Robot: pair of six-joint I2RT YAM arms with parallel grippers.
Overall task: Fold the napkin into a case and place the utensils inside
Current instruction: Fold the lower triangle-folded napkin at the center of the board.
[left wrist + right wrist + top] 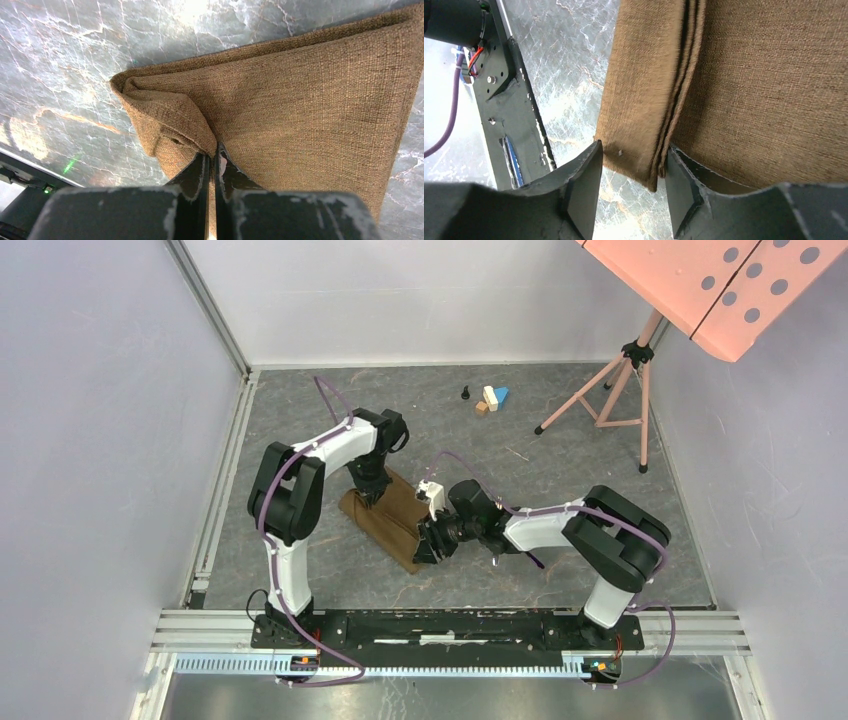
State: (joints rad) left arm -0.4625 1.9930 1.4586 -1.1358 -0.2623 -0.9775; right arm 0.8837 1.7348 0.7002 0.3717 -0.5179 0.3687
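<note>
Marble tabletop: napkin folded narrow; left gripper clamps its corner, right gripper parted astride fold; utensils partly visible, insertion left.

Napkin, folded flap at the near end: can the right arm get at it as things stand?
Probably yes. The right gripper is open, its jaws either side of the napkin's folded flap, nothing between. The left gripper is shut on the cloth's other end, clear of it.
</note>
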